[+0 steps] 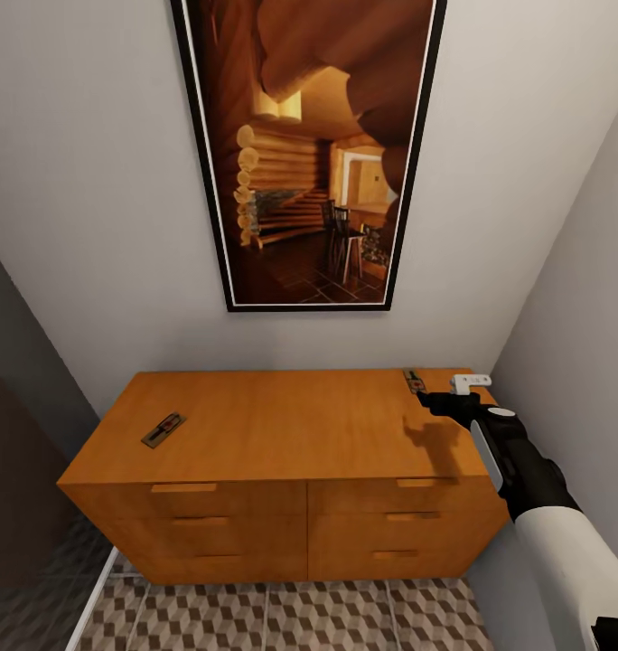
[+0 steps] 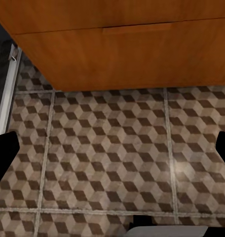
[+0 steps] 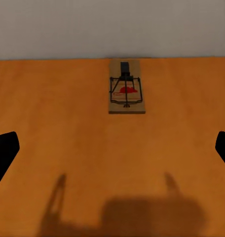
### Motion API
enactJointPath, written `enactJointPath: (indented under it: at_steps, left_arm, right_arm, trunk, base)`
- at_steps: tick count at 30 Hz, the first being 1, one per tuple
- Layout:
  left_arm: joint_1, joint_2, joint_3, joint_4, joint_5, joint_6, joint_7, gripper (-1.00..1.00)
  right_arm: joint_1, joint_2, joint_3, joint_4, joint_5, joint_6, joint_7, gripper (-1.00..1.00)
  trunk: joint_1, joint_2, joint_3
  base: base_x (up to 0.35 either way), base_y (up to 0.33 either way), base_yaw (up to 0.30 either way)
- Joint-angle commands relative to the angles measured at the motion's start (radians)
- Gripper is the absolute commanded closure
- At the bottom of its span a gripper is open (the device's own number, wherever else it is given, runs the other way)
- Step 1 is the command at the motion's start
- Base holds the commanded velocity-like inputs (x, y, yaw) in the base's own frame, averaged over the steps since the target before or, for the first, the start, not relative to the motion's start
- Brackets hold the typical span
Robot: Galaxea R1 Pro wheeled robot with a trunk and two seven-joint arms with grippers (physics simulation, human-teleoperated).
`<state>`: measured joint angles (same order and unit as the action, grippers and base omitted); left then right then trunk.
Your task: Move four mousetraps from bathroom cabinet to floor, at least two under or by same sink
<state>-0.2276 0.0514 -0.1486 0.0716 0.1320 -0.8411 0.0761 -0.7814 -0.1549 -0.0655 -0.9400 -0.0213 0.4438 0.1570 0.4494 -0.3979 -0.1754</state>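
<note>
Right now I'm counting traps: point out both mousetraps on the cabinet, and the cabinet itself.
Left mousetrap point(image 1: 163, 430), head view, middle of its board.
Right mousetrap point(image 3: 126, 89), right wrist view, the red patch at its middle.
Cabinet point(image 1: 291, 425), head view, bare top.

mousetraps: 2 point(image 1: 163, 429) point(image 1: 414, 379) | cabinet: 1 point(image 1: 282, 425) | drawers: 6 | framed picture: 1 point(image 1: 309, 154)
</note>
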Motion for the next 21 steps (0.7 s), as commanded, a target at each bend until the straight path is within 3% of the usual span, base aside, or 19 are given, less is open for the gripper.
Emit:
enactJointPath:
  at_steps: [1,7,17,21]
  left_arm:
    - [-0.001,0.000,-0.009,0.004,0.006,-0.008,0.003,-1.00]
    - [0.030,0.012,-0.009,0.005,0.005,-0.030,0.002,-1.00]
    - [0.136,0.070,-0.009,0.004,0.006,-0.181,0.001,-1.00]
    - [0.146,0.077,-0.009,0.004,0.006,-0.195,0.001,-1.00]
  right_arm:
    - [-0.001,0.000,-0.002,-0.001,-0.002,0.005,0.005,-1.00]
    - [0.000,0.000,-0.002,-0.001,-0.001,-0.001,0.005,-1.00]
    - [0.002,0.000,-0.002,0.000,0.009,-0.048,0.006,-1.00]
    - [0.002,0.001,-0.002,-0.001,0.022,-0.052,0.006,-1.00]
  trunk:
    - [0.001,-0.002,-0.002]
    - [0.001,-0.002,-0.002]
    - [0.001,-0.002,-0.002]
    - [0.001,-0.002,-0.002]
  base:
    - [0.000,0.000,0.000]
    - [0.000,0.000,0.000]
    - [0.000,0.000,0.000]
    - [0.000,0.000,0.000]
